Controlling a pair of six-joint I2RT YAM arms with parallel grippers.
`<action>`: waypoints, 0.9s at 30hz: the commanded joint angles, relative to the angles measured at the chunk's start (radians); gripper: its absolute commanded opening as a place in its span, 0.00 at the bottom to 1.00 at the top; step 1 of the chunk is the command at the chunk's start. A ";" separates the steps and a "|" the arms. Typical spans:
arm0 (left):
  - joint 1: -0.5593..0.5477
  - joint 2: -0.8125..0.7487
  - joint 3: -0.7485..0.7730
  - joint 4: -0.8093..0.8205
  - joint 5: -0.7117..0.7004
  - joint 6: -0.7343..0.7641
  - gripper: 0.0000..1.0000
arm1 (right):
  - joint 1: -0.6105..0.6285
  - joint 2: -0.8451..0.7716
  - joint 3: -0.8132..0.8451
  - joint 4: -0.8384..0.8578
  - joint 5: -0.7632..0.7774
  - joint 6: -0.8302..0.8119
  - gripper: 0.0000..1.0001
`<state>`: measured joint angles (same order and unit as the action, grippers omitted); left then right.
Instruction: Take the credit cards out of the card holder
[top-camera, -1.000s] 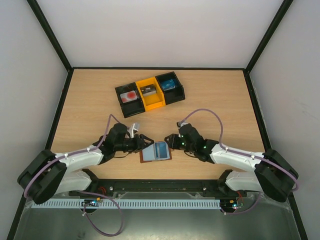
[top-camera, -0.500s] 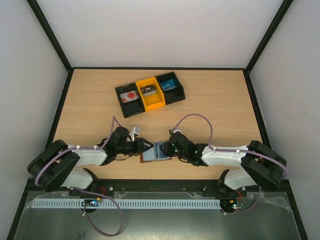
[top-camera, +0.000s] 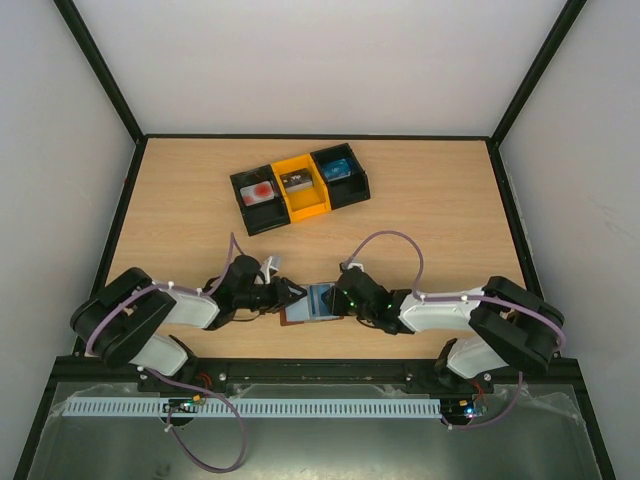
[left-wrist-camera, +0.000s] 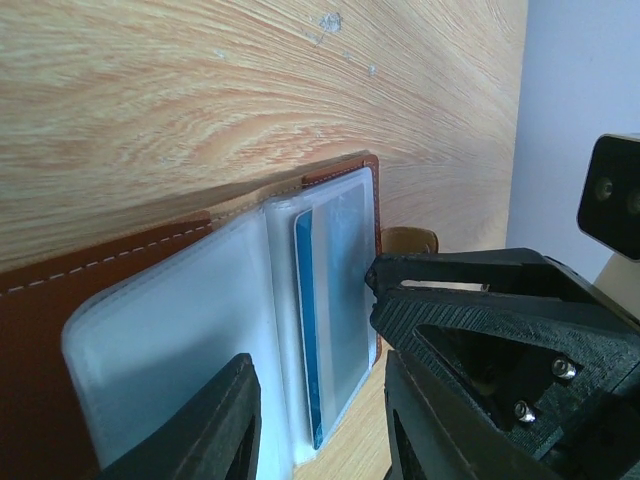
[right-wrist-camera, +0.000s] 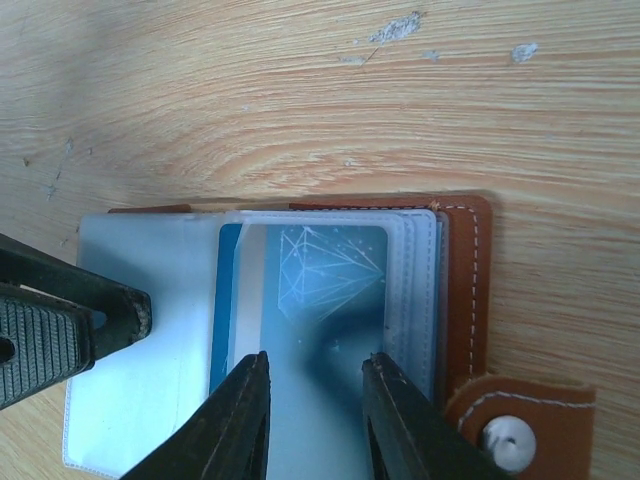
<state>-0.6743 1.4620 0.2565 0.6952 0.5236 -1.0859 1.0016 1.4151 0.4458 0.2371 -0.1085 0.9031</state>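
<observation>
The brown card holder (top-camera: 296, 316) lies open on the table near the front edge, between my two grippers. A blue card with a white line pattern (right-wrist-camera: 320, 280) sits in its clear sleeve; its edge shows in the left wrist view (left-wrist-camera: 305, 320). My left gripper (top-camera: 292, 294) is open, its jaws over the sleeves (left-wrist-camera: 322, 430). My right gripper (top-camera: 338, 299) is open, its jaws straddling the blue card from above (right-wrist-camera: 315, 415). A whitish card with a red round mark (top-camera: 261, 190) lies in the tray. No red-pink card is in view.
A black-and-yellow three-part tray (top-camera: 303, 213) stands at the back middle, with a card in each compartment. The wallet's snap tab (right-wrist-camera: 515, 432) points toward the right arm. The right gripper's ribbed finger (left-wrist-camera: 450, 290) is close beside my left jaws. Black frame edges bound the table.
Both arms have drawn in and lowered toward the open card holder. The right gripper has come down over the blue card's sleeve. The holder stays on the table.
</observation>
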 joint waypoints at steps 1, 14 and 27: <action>-0.008 0.016 -0.004 0.052 0.003 0.000 0.37 | 0.006 0.001 -0.046 0.006 0.023 0.021 0.26; -0.029 0.080 0.021 0.093 -0.019 -0.013 0.31 | 0.015 -0.036 -0.073 -0.027 0.061 0.025 0.23; -0.055 0.180 0.024 0.204 -0.029 -0.052 0.24 | 0.042 -0.005 -0.127 0.069 0.022 0.054 0.18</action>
<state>-0.7189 1.6093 0.2691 0.8330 0.4995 -1.1259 1.0241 1.3804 0.3546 0.3351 -0.0742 0.9371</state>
